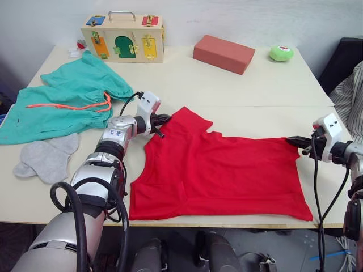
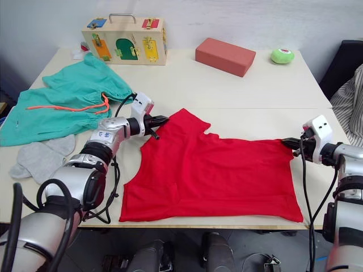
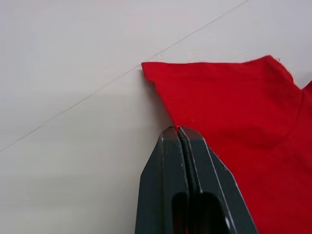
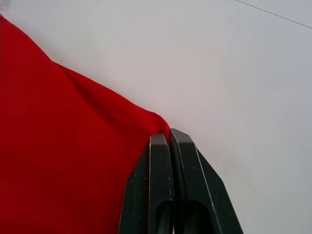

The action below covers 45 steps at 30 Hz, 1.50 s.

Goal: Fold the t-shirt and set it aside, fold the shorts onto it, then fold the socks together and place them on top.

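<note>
both hands pinching t-shirt (image 1: pixel 221 170) edges on table (image 1: pixel 238 90).

Pale tabletop (image 1: pixel 238 96), white wall (image 1: pixel 238 17) behind

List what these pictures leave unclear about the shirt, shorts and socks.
- T-shirt: the collar label is not visible; the folded cloth covers it in both eye views.
- Shorts: the far left end is cut off by the edge of the left eye view.
- Socks: they overlap, so whether there are one or two cannot be told.
- Left gripper and right gripper: how much cloth sits between the shut fingers is hidden.
</note>
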Available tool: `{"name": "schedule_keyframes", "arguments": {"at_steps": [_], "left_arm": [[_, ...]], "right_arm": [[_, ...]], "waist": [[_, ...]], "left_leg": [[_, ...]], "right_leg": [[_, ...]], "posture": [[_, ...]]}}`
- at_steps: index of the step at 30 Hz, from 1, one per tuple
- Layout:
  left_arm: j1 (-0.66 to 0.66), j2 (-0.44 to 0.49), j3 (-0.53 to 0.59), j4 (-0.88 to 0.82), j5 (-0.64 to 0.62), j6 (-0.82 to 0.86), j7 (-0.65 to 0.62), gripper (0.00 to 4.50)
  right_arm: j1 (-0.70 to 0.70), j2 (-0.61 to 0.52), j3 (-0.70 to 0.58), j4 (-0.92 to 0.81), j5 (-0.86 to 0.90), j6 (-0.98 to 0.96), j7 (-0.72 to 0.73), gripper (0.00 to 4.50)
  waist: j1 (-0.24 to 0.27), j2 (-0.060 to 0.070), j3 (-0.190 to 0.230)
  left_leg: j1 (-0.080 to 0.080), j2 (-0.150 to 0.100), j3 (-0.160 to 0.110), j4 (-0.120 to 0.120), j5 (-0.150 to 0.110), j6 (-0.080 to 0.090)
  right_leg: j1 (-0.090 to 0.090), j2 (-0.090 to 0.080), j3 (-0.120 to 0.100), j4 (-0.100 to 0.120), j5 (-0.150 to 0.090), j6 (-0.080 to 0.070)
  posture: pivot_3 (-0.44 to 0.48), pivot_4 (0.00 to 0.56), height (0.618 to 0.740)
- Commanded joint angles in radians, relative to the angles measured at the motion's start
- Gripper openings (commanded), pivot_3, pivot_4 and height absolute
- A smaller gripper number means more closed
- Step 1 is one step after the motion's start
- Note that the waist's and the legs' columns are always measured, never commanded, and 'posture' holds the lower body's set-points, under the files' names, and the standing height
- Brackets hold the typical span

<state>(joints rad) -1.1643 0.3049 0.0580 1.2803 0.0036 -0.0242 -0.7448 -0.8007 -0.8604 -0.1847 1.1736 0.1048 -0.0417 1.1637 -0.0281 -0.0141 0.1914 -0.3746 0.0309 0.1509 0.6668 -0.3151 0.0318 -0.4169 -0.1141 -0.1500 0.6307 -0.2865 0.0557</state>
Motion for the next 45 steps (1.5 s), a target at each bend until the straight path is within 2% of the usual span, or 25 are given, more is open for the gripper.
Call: {"name": "schedule_keyframes", "arguments": {"at_steps": [1,11,23,35,38,45], "left_arm": [[0.002,0.016,0.012,-0.045,-0.009,-0.036,0.003,0.0],[0.064,0.03,0.049,-0.113,-0.062,-0.07,-0.032,0.0],[0.179,0.06,0.098,-0.269,-0.14,-0.056,-0.088,0.0],[0.337,0.09,0.05,-0.451,-0.134,-0.028,-0.144,0.0],[0.417,0.108,0.026,-0.543,-0.131,-0.024,-0.166,0.0],[0.497,0.145,-0.02,-0.655,-0.125,0.042,-0.188,0.0]], "right_arm": [[0.011,-0.027,-0.05,-0.054,0.051,-0.026,0.015,0.02],[0.076,-0.018,-0.109,-0.139,0.125,-0.041,0.009,0.02],[0.313,-0.007,-0.203,-0.4,0.246,0.012,-0.007,0.02],[0.524,0.041,-0.212,-0.565,0.294,0.041,-0.057,0.02],[0.575,0.062,-0.204,-0.58,0.283,0.025,-0.074,0.02],[0.587,0.081,-0.169,-0.561,0.243,-0.008,-0.106,0.02]], "waist": [[0.0,0.0,0.0],[0.0,0.0,0.0],[0.002,0.0,0.0],[0.002,0.0,0.0],[0.001,0.0,0.0],[0.001,0.0,0.0]], "left_leg": [[0.0,0.0,0.0,0.0,0.0,0.0],[0.0,0.0,0.0,0.0,0.0,0.0],[0.001,0.0,-0.001,0.0,0.0,0.0],[0.005,0.0,-0.001,0.0,0.0,0.0],[0.005,0.0,-0.001,0.0,0.0,0.0],[0.006,0.001,-0.001,0.002,0.0,0.0]], "right_leg": [[0.0,0.0,0.0,0.0,0.0,0.0],[0.0,0.0,0.0,0.0,0.0,0.0],[0.001,-0.001,0.0,0.0,0.0,0.0],[0.004,-0.002,0.002,0.001,0.0,0.0],[0.004,-0.002,0.003,0.001,0.0,0.0],[0.005,-0.002,0.004,-0.002,0.0,0.0]], "posture": [[0.0,0.15,0.74],[0.0,0.15,0.74],[0.0,0.15,0.74],[0.0,0.15,0.74],[0.0,0.15,0.74],[0.0,0.15,0.74]]}}
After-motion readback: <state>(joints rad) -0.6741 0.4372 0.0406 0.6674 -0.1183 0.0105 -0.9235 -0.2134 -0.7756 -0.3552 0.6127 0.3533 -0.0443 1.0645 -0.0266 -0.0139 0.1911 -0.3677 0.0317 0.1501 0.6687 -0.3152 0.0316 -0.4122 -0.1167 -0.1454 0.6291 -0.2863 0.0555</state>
